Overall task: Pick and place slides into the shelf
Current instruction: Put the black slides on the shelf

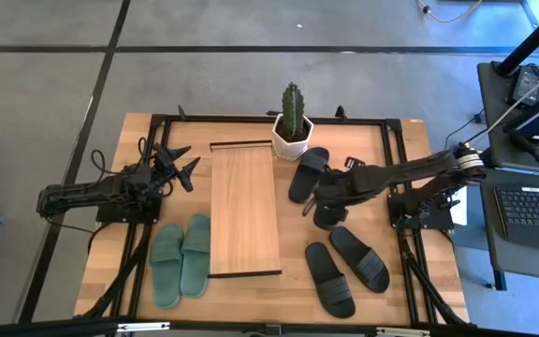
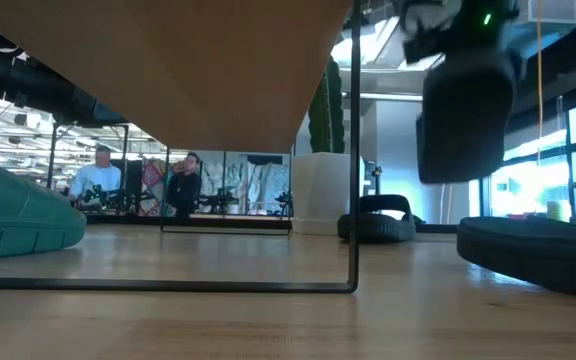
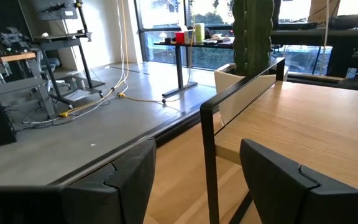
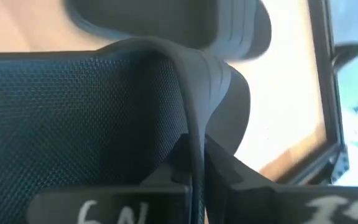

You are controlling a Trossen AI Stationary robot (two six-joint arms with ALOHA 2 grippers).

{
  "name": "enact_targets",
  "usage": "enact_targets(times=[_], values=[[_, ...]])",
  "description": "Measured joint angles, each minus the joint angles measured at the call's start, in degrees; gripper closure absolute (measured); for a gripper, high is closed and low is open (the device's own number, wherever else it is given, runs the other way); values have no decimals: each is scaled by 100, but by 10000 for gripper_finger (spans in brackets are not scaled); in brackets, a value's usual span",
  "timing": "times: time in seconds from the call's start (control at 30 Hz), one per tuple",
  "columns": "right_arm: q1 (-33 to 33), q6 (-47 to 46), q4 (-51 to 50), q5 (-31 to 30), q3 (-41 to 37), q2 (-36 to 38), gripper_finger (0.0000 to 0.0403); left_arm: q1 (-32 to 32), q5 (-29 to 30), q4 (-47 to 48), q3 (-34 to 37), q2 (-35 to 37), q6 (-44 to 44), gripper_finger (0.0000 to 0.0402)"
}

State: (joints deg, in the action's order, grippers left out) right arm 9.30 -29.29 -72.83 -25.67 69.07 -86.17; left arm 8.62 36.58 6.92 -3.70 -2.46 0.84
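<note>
right claw clamped on a black slide beside the shelf

on the table's left side the left gripper (image 1: 183, 161) hangs idle with its fingers (image 3: 114, 186) spread wide and nothing between them. just ahead of that claw stands the shelf (image 1: 243, 208), a long light wooden plank on a thin black frame, and its top is bare. nearer the table's front edge than the left claw, and touching the shelf's left side, the muted green pair of slides (image 1: 181, 258) lies side by side, flat on the tabletop (image 1: 419, 271).

past the shelf's far end sits a cactus (image 1: 292, 110) in a white pot (image 1: 291, 140).

right of the shelf, the right gripper (image 1: 321, 208) is shut on a black slide (image 1: 326, 213); in the right wrist view the strap's thin edge (image 4: 194, 124) is pinched between its dark fingers (image 4: 253, 186), with the textured strap filling most of the picture. the low view shows the held slide (image 2: 465, 120) up off the tabletop. just beyond that claw, toward the pot, a single black slide (image 1: 308, 174) lies angled on the tabletop. on the near side of the right claw, toward the front edge, a black pair (image 1: 347, 267) lies side by side, slanted, well apart from the shelf.

in the room behind the table, the low view shows two people (image 2: 138, 182) far off.
</note>
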Motion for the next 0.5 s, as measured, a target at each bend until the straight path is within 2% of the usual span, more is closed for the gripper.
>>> enact_targets(times=[0.13,0.27,0.5], values=[[265,298,509,-6,56,452,390,-1,0,0,0,0,0,177],[413,1289,1569,-18,59,762,390,0,0,0,0,0,0,177],[394,5064,4189,-17,59,794,390,-2,0,-2,0,0,0,177]])
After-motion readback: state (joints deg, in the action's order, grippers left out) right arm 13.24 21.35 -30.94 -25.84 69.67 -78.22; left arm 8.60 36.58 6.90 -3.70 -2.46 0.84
